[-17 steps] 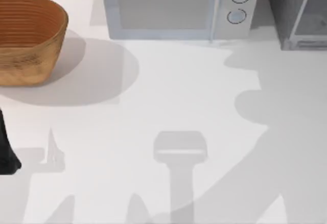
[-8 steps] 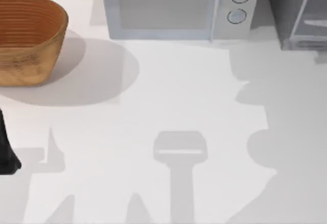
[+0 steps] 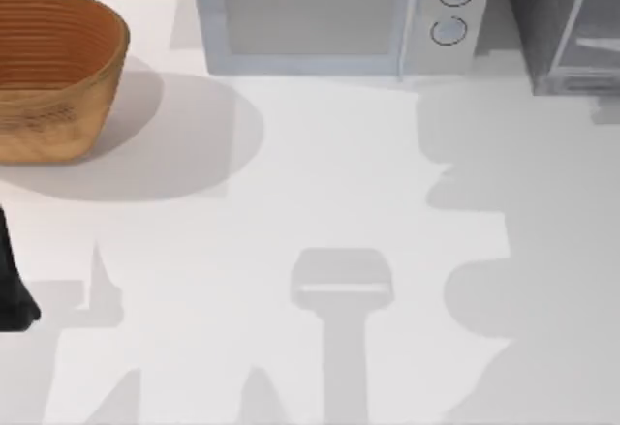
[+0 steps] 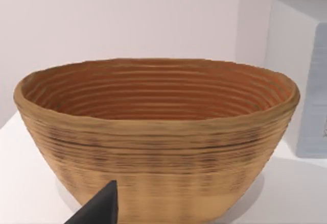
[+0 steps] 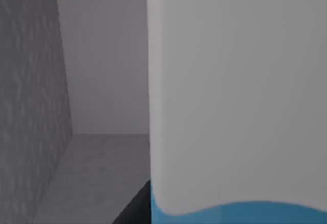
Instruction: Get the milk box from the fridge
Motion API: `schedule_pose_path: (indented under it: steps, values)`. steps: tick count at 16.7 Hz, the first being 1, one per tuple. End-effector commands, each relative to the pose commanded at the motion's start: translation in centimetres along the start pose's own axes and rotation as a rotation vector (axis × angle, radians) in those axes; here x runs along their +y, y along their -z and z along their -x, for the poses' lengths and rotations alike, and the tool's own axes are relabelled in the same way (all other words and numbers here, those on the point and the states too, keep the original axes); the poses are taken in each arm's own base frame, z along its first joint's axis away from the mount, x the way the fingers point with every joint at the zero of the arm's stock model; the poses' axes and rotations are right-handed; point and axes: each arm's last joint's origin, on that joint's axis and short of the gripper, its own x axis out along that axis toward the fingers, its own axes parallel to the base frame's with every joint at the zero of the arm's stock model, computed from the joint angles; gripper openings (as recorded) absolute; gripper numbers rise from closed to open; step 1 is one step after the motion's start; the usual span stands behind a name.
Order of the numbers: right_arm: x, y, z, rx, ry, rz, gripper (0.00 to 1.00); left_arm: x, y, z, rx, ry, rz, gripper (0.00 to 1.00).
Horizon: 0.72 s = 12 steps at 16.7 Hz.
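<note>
The milk box stands inside the fridge, which sits on the counter at about 2 o'clock in the top view. The right wrist view looks into the fridge from very close: the carton's white upper part with the blue side starting below it, a grey inner wall and a grey shelf floor. A dark tip of the right gripper shows just beside the carton; whether its fingers are spread or pinching the carton I cannot tell.

To do this step well, I judge the grasp should be square on the carton's sides and firm before drawing straight back out, keeping the carton upright and clear of the door frame.

From above, the fridge's interior is hidden. That view does show the microwave at 12 o'clock and the basket at 10 o'clock. The left wrist view faces the basket, with a dark finger of the left gripper near it, parked at 9 o'clock; I cannot tell its state.
</note>
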Motion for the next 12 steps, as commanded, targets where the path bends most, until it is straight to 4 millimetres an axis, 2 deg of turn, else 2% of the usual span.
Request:
schedule_pose_path:
  steps: [4,8,10,12]
  values:
    - [2.1,-3.5,3.9,-0.005,0.0,0.005,0.0,0.0,0.0,0.0,0.0,0.0,0.0,1.0]
    - [4.7,-6.6,11.0,-0.033,0.003,0.009,0.0,0.0,0.0,0.0,0.0,0.0,0.0,1.0]
    - [5.9,-6.9,15.1,-0.052,0.004,0.01,0.0,0.0,0.0,0.0,0.0,0.0,0.0,1.0]
    - [6.8,-6.2,18.9,-0.069,0.003,0.009,0.0,0.0,0.0,0.0,0.0,0.0,0.0,1.0]
